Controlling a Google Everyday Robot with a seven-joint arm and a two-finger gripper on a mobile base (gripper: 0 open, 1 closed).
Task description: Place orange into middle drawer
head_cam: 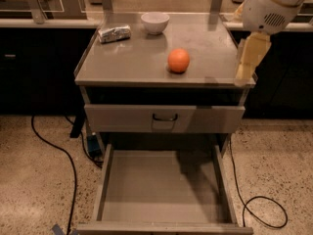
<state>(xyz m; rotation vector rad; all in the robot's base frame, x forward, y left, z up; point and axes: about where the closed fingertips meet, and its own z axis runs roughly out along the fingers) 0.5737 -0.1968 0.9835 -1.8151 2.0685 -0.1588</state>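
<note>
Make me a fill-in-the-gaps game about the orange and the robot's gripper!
The orange rests on the ____ of the cabinet.
The middle drawer is pulled ____.
Behind the orange stands a white ____.
The gripper hangs by the cabinet's edge, apart from the ____.
Missing words: top, open, bowl, orange.

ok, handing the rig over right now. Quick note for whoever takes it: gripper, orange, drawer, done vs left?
Gripper: hangs by the right front edge of the cabinet top, apart from the orange.
Orange: sits on the cabinet top, right of centre, nearer the front than the white bowl.
Middle drawer: pulled out, orange not in it.
Done: drawer open.
Left: grasp the orange, lower it into the drawer, release.
</note>
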